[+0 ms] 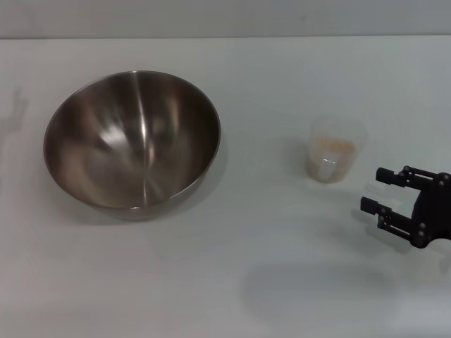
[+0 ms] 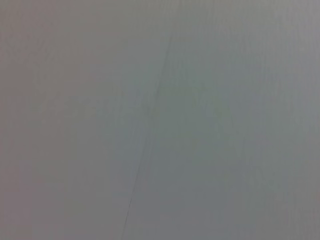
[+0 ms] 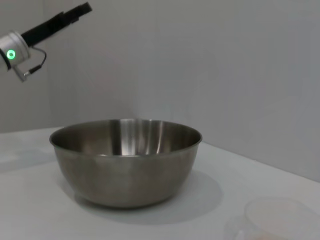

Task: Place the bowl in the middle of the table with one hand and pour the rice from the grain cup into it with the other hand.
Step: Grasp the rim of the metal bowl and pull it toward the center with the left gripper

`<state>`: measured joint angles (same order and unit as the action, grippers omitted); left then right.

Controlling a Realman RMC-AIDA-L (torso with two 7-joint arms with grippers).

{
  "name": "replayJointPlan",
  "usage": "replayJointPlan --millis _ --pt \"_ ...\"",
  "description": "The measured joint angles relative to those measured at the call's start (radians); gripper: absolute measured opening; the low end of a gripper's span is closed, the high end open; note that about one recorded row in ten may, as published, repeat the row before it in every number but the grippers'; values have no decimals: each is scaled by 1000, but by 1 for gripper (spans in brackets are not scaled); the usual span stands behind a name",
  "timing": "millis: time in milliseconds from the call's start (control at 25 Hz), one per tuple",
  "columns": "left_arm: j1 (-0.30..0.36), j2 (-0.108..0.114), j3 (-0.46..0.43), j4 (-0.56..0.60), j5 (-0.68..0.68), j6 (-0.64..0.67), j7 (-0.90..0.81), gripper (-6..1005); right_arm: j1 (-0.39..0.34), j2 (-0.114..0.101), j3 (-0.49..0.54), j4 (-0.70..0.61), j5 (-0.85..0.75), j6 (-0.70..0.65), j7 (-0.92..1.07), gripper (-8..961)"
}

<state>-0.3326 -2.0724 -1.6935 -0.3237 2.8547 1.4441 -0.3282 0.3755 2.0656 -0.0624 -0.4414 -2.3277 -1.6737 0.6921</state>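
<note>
Two things stand on the white worktop [image 1: 232, 282] in the head view: the bowl [image 1: 132, 141], a wide stainless-steel one sitting upright on the left half, and the grain cup [image 1: 337, 149], a small clear plastic cup standing upright on the right half, well apart from the bowl. The rice [image 1: 330, 145] lies inside the cup as a pale beige layer that fills only its lower part; the bowl's shiny inside shows no grains. The right gripper [image 1: 376, 190] comes in from the right edge of the head view, low and near the cup but not touching it, on the cup's near right side; its two black fingers [image 1: 390, 176] point toward the cup and stand clearly spread, with nothing between them. From the right wrist view the bowl [image 3: 126, 161] rests flat on the worktop [image 3: 30, 210] with its rim level, and the cup's rim [image 3: 281, 215] shows faintly at the lower corner, nearer the camera than the bowl. In that same view the left gripper [image 3: 80, 10] shows far off, raised high above the worktop beyond the bowl, on a silver-grey wrist with a green light; I cannot tell whether it is spread or closed. The left wrist view shows only a plain grey surface with a faint line across it.
</note>
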Motion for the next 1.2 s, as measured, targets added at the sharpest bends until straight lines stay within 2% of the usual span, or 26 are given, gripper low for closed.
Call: replayJointPlan --millis 320,440,520,560,640,720,760,800,960,1080,1200 --pt "0 2 0 0 0 5 0 837 21 5 -12 0 0 27 1 544" --pt "3 2 0 7 0 5 0 837 14 6 -1 0 37 -12 -17 540" --pt "7 2 1 13 0 5 0 837 -6 10 8 0 120 -77 -56 538" --pt "13 2 4 14 0 5 0 837 -36 12 12 22 264 -151 -92 537" --pt "18 2 6 14 0 6 0 837 -47 12 12 36 320 -173 -104 535" --pt "25 1 9 14 0 6 -1 837 -66 12 12 90 494 -218 -149 532" --pt "30 1 18 14 3 8 -1 837 -66 11 9 147 642 -233 -229 531" --pt "30 1 18 14 3 8 -1 837 -66 11 9 147 642 -233 -229 532" --pt "36 2 88 15 6 4 10 837 -18 10 14 226 816 -203 -413 534" --pt "37 2 108 12 8 -5 13 837 3 9 13 237 857 -173 -434 535" --pt "43 7 145 -44 10 -74 31 837 27 10 10 239 877 -116 -453 535"
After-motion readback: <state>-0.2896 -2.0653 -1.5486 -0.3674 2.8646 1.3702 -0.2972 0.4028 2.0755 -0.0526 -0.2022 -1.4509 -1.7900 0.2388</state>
